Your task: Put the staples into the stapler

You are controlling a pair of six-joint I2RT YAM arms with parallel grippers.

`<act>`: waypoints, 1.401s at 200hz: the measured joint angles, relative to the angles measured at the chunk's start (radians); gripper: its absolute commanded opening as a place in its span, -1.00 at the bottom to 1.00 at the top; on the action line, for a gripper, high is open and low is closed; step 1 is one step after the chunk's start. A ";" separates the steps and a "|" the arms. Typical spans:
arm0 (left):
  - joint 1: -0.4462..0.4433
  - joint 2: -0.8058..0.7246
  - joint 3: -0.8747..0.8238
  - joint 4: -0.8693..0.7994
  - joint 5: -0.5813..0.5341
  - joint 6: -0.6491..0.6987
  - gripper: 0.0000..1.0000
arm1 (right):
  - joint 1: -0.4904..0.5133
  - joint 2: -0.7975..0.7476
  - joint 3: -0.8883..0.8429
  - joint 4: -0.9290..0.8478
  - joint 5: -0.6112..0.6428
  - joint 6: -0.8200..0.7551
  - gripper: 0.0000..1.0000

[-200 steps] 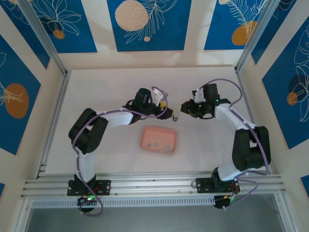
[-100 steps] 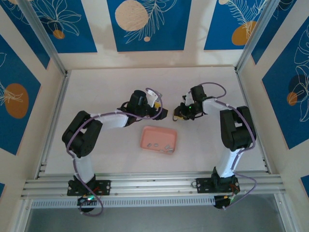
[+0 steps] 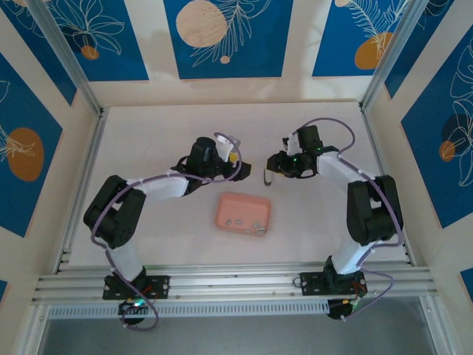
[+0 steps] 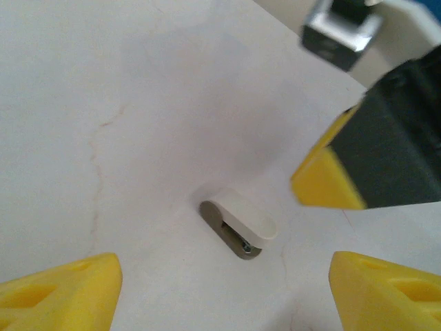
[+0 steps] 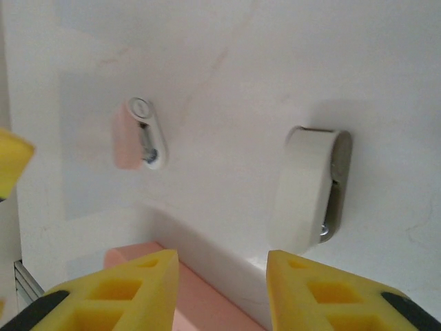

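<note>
Top external view gives the whole layout. The left gripper and the right gripper face each other over the table, near but not touching. A small white stapler sits just below the gap between their tips, closer to the right one. On the base side of both grippers lies the pink tray. The staples rest inside it as tiny grey bits, too small to count with certainty. From this height I cannot read how the jaws stand.

Left wrist view adds this detail: the left gripper has its 2 yellow fingers spread wide, with nothing between them except bare table. Ahead of them lies a white capsule-like piece with a metal underside; I cannot tell if it is the stapler. Further ahead and to the right, 1 yellow fingertip of the other arm comes into the frame.

Right wrist view shows the right gripper with a moderate gap between its fingers, holding nothing. Ahead of it on the left is a pinkish-white capsule-like piece, and ahead on the right the stapler. Under the fingers a part of the tray appears, cut off by the frame edge.
</note>
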 measured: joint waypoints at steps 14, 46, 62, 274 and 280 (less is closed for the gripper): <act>0.018 -0.045 -0.036 0.006 -0.038 -0.007 0.63 | -0.007 -0.053 0.000 0.002 0.014 -0.010 -0.20; 0.070 -0.180 -0.121 -0.011 -0.166 -0.004 0.74 | -0.062 -0.178 -0.033 0.042 0.056 -0.039 -0.09; 0.097 -0.265 -0.165 -0.039 -0.246 0.010 0.80 | -0.109 -0.247 -0.075 0.066 0.086 -0.062 -0.03; 0.314 -0.260 -0.779 0.612 -0.800 0.340 1.00 | -0.340 -0.326 -0.710 0.876 0.309 -0.222 0.98; 0.317 -0.216 -0.785 0.678 -0.797 0.347 1.00 | -0.337 -0.307 -0.710 0.912 0.309 -0.224 0.98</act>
